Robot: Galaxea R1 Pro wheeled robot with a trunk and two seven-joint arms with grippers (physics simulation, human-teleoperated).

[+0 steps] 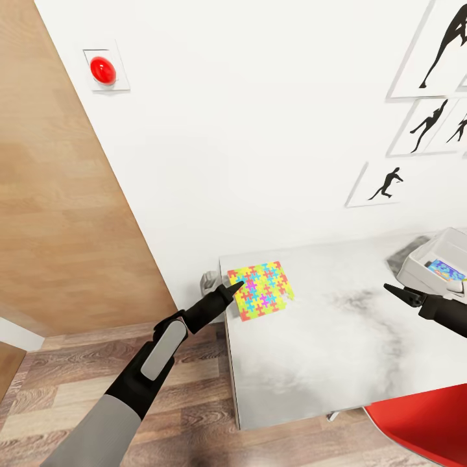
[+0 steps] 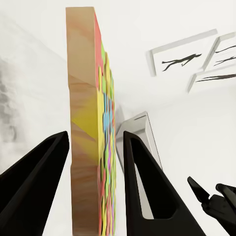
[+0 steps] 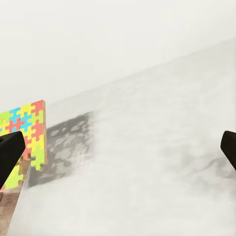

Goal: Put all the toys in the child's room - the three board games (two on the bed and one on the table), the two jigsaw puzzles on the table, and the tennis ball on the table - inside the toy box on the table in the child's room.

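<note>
We find no writing that we can read: the colourful printed box lying in the toy box is too small and blurred to make out.

The jigsaw puzzle is at the surface's far corner nearest the brown door. In the head view the left claw sits at the puzzle's edge on the door side. In the left wrist view the puzzle stands edge-on between the two dark fingers, its wood-coloured backing toward one and its coloured face toward the other; narrow gaps show on both sides, so the left claw is apart around it and we cannot tell that it touches.

The right claw hovers over the surface just beside the toy box, which sits at the far right corner. In the right wrist view its fingertips stand wide apart, with the puzzle near one of them.
</note>
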